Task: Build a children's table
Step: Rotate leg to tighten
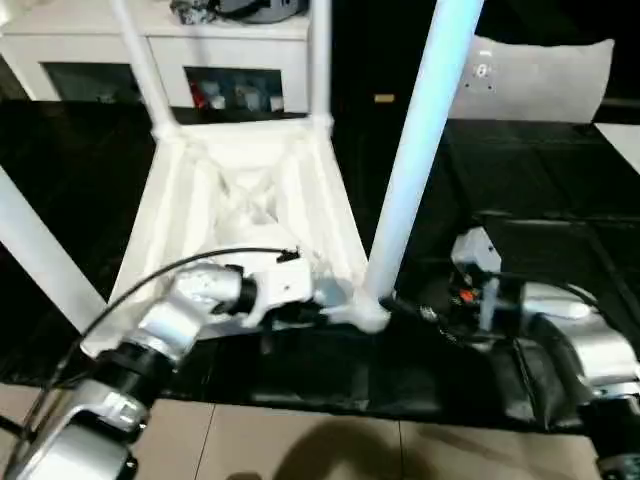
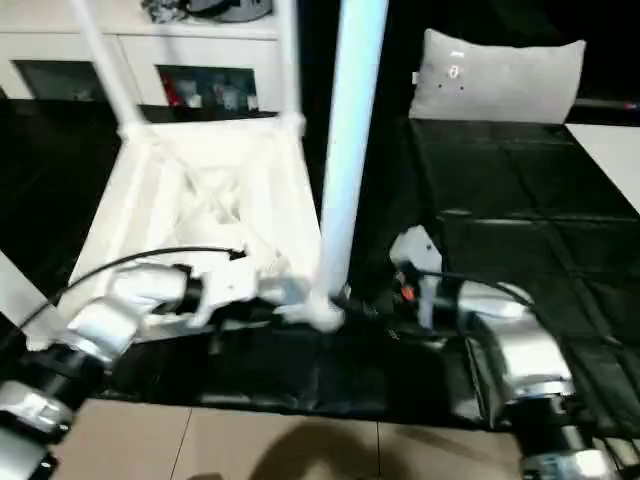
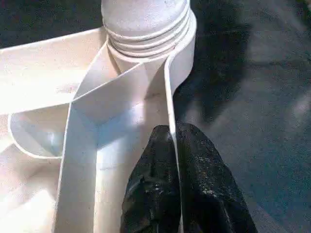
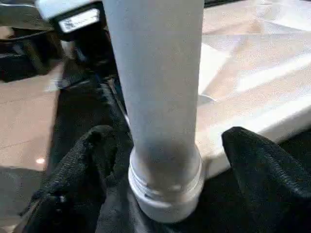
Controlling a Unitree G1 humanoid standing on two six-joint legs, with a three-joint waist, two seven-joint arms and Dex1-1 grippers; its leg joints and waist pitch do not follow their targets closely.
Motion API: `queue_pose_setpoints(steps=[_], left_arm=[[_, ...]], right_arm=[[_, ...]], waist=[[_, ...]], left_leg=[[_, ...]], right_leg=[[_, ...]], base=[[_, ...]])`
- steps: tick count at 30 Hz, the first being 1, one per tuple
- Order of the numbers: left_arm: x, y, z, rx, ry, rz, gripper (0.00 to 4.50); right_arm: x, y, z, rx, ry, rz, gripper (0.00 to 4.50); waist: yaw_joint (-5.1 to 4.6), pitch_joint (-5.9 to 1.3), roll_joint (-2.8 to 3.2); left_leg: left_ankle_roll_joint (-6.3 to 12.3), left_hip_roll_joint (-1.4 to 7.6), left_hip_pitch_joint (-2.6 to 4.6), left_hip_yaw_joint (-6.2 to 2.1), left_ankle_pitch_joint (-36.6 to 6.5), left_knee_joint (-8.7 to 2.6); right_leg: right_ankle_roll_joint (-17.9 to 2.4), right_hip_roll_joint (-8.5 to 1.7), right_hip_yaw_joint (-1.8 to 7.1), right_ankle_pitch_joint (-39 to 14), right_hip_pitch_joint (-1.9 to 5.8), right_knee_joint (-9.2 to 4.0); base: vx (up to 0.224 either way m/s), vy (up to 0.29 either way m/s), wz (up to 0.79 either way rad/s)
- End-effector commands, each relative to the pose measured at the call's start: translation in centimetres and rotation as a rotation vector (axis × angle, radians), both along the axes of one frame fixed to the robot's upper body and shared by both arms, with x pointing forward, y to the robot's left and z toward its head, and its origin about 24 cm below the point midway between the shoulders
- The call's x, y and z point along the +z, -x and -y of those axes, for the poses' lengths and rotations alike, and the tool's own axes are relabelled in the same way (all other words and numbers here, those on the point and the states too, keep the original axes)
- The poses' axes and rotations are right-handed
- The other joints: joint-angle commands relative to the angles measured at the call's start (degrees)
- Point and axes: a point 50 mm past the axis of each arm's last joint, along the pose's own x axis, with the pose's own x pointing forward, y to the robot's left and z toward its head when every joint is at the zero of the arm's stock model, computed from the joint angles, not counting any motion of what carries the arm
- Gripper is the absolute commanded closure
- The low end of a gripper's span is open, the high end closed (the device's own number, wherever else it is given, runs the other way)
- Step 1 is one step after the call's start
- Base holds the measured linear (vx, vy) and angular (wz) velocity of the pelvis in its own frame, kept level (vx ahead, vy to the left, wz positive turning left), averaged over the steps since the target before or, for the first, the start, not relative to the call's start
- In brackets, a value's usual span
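The children's table lies upside down on the black mat, its ribbed underside (image 1: 240,200) facing up. Its legs stand up from the corner sockets; the near right leg (image 1: 420,150) rises tall, with threads showing at its base (image 3: 146,34). My left gripper (image 3: 174,145) is shut on the top's rim wall (image 3: 170,97) just beside that socket. My right gripper (image 4: 165,141) straddles the base of the same leg (image 4: 160,97), both fingers a little off it.
A white cabinet with glass doors (image 1: 100,50) stands behind the table. A grey pillow (image 1: 540,75) lies at the back right on the black mat (image 1: 520,180). Tan floor (image 1: 300,445) runs along the mat's near edge. A black cable (image 1: 130,285) arcs over my left forearm.
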Motion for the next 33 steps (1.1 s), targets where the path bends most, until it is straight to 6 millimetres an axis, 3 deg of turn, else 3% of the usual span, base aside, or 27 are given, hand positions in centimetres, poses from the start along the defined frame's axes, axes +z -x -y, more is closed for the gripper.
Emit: queue_pose_setpoints(steps=[1, 8, 19, 22, 25, 28, 29, 30, 33], left_arm=[[-0.7, 1.1, 0.9, -0.137, -0.048, -0.046, 4.5], [-1.1, 1.9, 0.9, -0.226, -0.077, -0.09, 4.5], [-1.0, 2.3, 1.1, -0.236, -0.049, -0.125, 4.5], [-1.0, 2.3, 1.1, -0.226, -0.035, -0.134, 4.5], [-0.8, 2.1, 1.4, -0.176, 0.019, -0.161, 4.5], [-0.7, 1.6, 1.8, -0.115, 0.033, -0.152, 4.5], [-0.7, 1.3, 2.0, -0.075, 0.037, -0.15, 4.5], [-0.6, 0.7, 2.6, 0.007, 0.062, -0.144, 4.5], [-0.3, -0.4, 3.9, 0.124, 0.089, -0.104, 4.5]], right_arm=[[0.8, 0.2, -0.5, 0.085, -0.002, 0.004, 0.91], [0.3, 0.4, -1.2, 0.176, -0.005, -0.054, 1.43], [-0.2, 1.1, -1.7, 0.224, -0.027, -0.108, 2.41], [-0.3, 1.3, -1.8, 0.224, -0.034, -0.111, 2.51], [-0.8, 0.7, -2.8, 0.098, -0.05, -0.111, 2.52], [-1.2, -0.6, -3.5, -0.077, -0.016, -0.07, 2.53], [-1.3, -1.2, -3.7, -0.153, -0.008, -0.069, 2.53], [-1.3, -2.2, -4.2, -0.284, -0.017, -0.092, 2.55], [-1.4, -3.1, -5.3, -0.428, -0.007, -0.089, 2.56]], waist=[[-0.12, -3.67, -0.87], [0.57, -3.61, -1.04], [1.23, -3.7, -1.17], [1.22, -3.67, -1.08], [1.12, -3.62, -1.02], [0.57, -3.3, -0.84], [0.07, -3.07, -0.91], [-0.95, -2.66, -0.75], [-2.32, -2.55, -0.82]], left_leg=[[5.71, 0.66, -1.29, 1.56, -5.45, -3.87], [4.69, 0.75, -1.18, 1.74, -6.15, -4.08], [4.09, 0.69, -1.23, 1.86, -5.1, -4.01], [3.88, 0.71, -1.23, 1.85, -5.41, -4.06], [3.57, 0.63, -1.24, 1.89, -5.5, -4.13], [2.09, 0.42, -1.27, 1.78, -7.52, -4.48], [1.27, 0.2, -1.32, 1.71, -8.95, -4.66], [0.32, -0.21, -1.1, 1.68, -11.98, -4.71], [-0.56, -0.71, -0.96, 1.3, -14.81, -4.39]], right_leg=[[-10.39, -2.16, 3.18, -13.3, 4.08, -3.98], [-9.82, -2.2, 3.68, -14.81, 3.91, -3.95], [-9.63, -2.11, 3.77, -13.55, 3.92, -3.76], [-9.3, -2.14, 3.77, -14.21, 3.94, -3.85], [-8.9, -2.09, 3.78, -14.81, 3.92, -4.0], [-7.41, -2.1, 3.63, -18.96, 3.93, -4.43], [-6.02, -2.03, 3.49, -22.32, 3.96, -4.86], [-3.67, -1.9, 3.22, -28.87, 3.72, -5.7], [-0.08, -1.93, 2.27, -36.02, 3.48, -6.85]], base=[[0.0, 0.0, 0.0], [0.0, 0.0, 0.0], [0.0, 0.0, 0.0], [0.0, 0.0, 0.0], [0.0, 0.0, 0.0], [0.0, 0.0, 0.0], [0.0, 0.0, 0.0], [0.0, 0.0, 0.0], [-0.053, 0.001, -0.07]])
